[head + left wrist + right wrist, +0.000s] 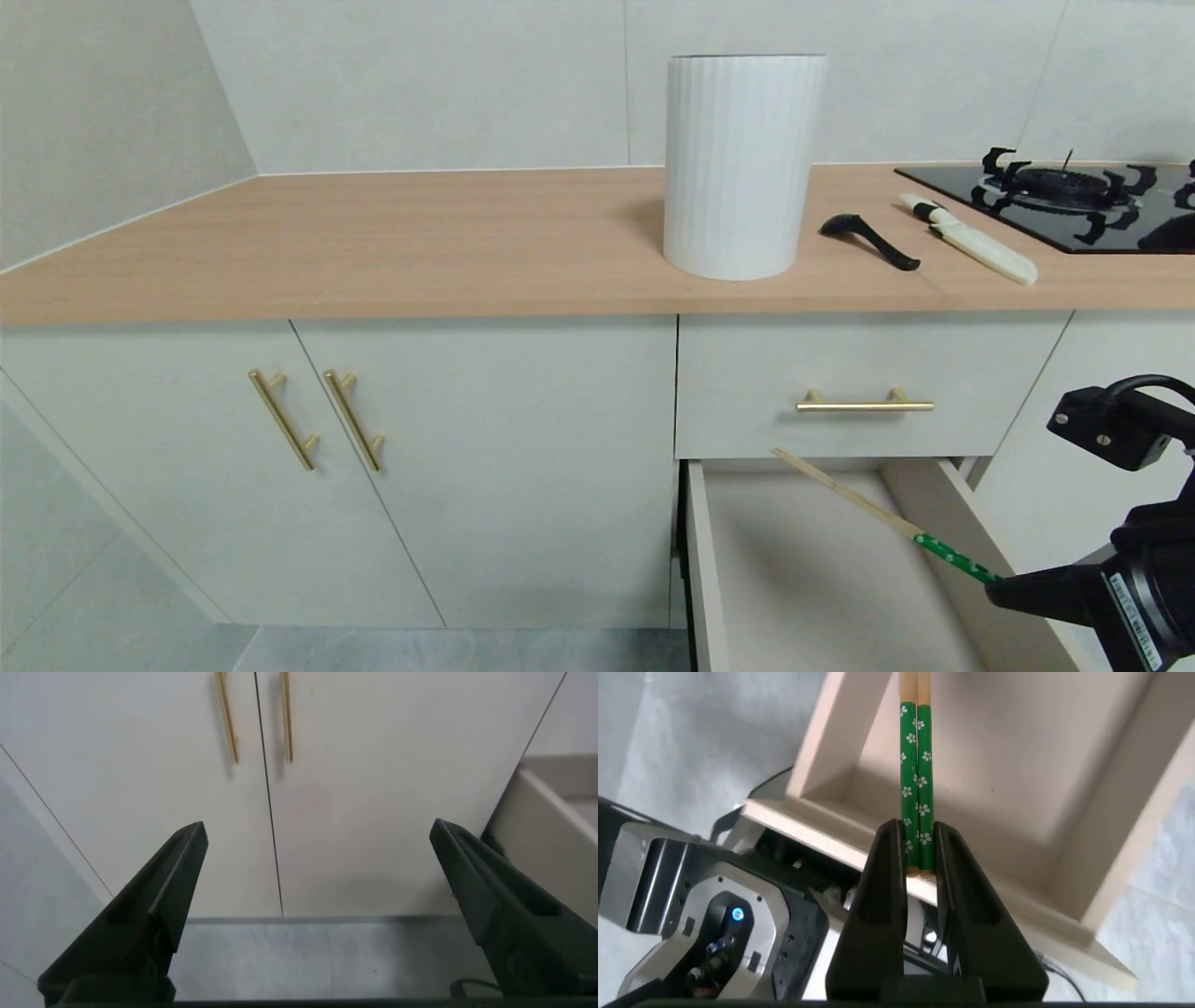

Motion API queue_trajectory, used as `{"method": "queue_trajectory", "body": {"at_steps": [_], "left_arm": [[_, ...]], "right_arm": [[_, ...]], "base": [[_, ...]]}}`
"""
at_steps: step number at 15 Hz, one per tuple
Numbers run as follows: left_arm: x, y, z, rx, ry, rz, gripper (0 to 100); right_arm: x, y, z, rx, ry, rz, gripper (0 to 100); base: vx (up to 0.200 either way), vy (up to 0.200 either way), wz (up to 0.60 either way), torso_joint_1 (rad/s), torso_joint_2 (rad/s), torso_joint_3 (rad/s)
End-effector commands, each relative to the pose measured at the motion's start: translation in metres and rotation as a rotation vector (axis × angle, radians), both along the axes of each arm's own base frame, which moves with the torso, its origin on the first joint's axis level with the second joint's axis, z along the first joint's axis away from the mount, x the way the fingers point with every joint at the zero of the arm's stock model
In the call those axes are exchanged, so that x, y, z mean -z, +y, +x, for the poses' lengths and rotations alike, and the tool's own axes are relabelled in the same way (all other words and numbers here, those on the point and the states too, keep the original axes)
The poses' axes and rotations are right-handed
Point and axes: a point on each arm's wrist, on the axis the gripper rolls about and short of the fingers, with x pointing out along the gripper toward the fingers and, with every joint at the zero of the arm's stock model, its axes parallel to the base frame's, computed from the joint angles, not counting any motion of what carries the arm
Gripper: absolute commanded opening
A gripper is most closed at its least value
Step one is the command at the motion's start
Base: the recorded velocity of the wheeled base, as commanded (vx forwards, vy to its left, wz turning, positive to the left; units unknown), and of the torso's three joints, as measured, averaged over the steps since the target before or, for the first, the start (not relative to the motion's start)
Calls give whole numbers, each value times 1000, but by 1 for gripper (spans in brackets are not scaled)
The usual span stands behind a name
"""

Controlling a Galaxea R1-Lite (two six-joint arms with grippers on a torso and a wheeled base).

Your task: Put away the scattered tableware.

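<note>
My right gripper is shut on a pair of wooden chopsticks with green flowered ends, held at a slant over the open lower drawer. In the right wrist view the chopsticks stick out between the closed fingers above the drawer. On the wooden counter lie a black spoon and a white-sheathed knife, right of a tall white ribbed canister. My left gripper hangs open low in front of the cabinet doors.
A black gas hob takes up the counter's far right. A shut drawer with a gold handle sits above the open one. Two gold door handles stand on the left cabinet. Grey floor lies below.
</note>
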Motion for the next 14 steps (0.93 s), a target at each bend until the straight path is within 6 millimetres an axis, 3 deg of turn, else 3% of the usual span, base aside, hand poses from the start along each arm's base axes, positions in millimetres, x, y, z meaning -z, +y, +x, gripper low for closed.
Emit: {"method": "queue_trajectory", "body": {"at_steps": [1, 4, 10, 14], "left_arm": [[0, 0, 0, 0, 1, 0, 100], [0, 0, 0, 0, 1, 0, 100], [0, 0, 0, 0, 1, 1, 100], [0, 0, 0, 0, 1, 1, 100]], "right_arm": [[1, 1, 1, 0, 7, -4, 0], [2, 1, 2, 0, 9, -4, 0], [7, 5, 8, 0, 32, -19, 0], [37, 22, 37, 8, 86, -45, 0]], "base": [[0, 0, 0, -115, 452, 344], [0, 0, 0, -62, 299, 228], [0, 0, 0, -8, 30, 25], [0, 0, 0, 0, 0, 0]]}}
